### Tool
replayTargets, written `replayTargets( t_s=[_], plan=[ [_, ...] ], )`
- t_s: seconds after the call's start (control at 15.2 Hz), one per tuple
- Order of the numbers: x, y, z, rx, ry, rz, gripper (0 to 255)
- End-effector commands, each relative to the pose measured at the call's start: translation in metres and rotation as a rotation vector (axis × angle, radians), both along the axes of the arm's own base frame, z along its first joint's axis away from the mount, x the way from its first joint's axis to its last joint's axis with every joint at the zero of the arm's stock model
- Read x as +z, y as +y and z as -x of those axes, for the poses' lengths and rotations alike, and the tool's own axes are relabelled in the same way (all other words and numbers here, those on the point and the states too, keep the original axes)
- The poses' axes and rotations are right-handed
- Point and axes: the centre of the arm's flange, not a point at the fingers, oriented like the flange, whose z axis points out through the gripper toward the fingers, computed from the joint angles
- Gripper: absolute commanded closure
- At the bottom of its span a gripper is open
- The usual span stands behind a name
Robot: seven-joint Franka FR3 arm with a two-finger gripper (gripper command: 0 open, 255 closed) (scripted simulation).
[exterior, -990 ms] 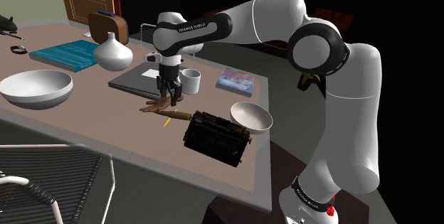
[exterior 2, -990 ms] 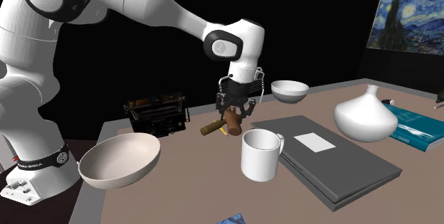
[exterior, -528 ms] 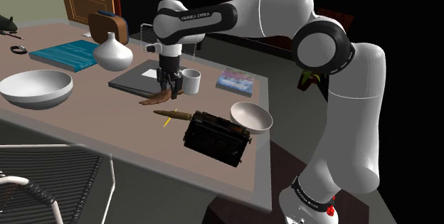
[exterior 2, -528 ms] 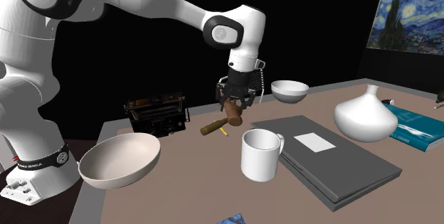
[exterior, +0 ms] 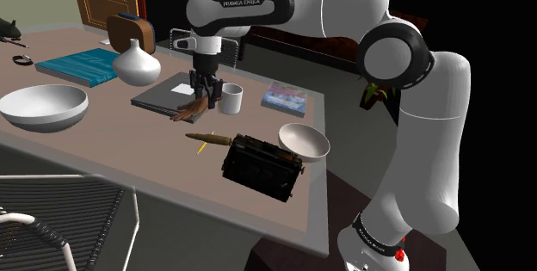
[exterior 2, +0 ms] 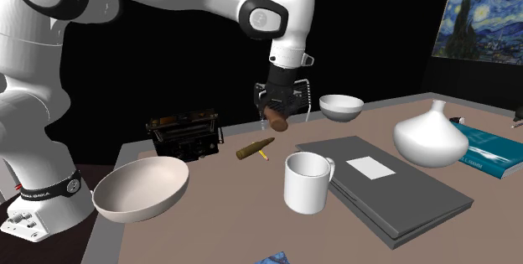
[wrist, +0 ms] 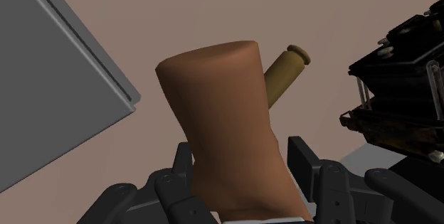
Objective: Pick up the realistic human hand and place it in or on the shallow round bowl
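Black fingers are clamped tight on the wrist of the brown realistic human hand. It hangs clear of the brown counter, just left of the white mug, the brass cartridge lying nearby.

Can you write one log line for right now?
gripper: shut on brown hand | brown hand: up off the table | placing: not done

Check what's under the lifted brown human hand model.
Beneath the human hand model: bare tabletop and one end of a brass-coloured bullet. The model covers the bullet's other end and the table straight below.
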Motion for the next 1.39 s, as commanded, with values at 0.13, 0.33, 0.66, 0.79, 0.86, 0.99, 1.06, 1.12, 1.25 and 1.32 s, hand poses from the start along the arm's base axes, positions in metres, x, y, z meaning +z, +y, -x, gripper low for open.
replayTargets(
  t_s=[0.13,0.33,0.66,0.79,0.86,0.99,1.06,1.12,1.25,1.32],
  plan=[
    [0.021,0.0,-0.001,0.0,0.0,0.0,255],
    [0.033,0.0,0.0,0.0,0.0,0.0,255],
    [0.033,-0.043,0.05,0.0,0.0,0.0,255],
    [0.033,-0.06,0.07,0.0,0.0,0.0,255],
    [0.033,-0.069,0.08,0.0,0.0,0.0,255],
    [0.033,-0.086,0.1,0.0,0.0,0.0,255],
    [0.033,-0.094,0.11,0.0,0.0,0.0,255],
    [0.033,-0.103,0.12,0.0,0.0,0.0,255],
    [0.033,-0.12,0.14,0.0,0.0,0.0,255],
    [0.033,-0.129,0.15,0.0,0.0,0.0,255]
  ],
)
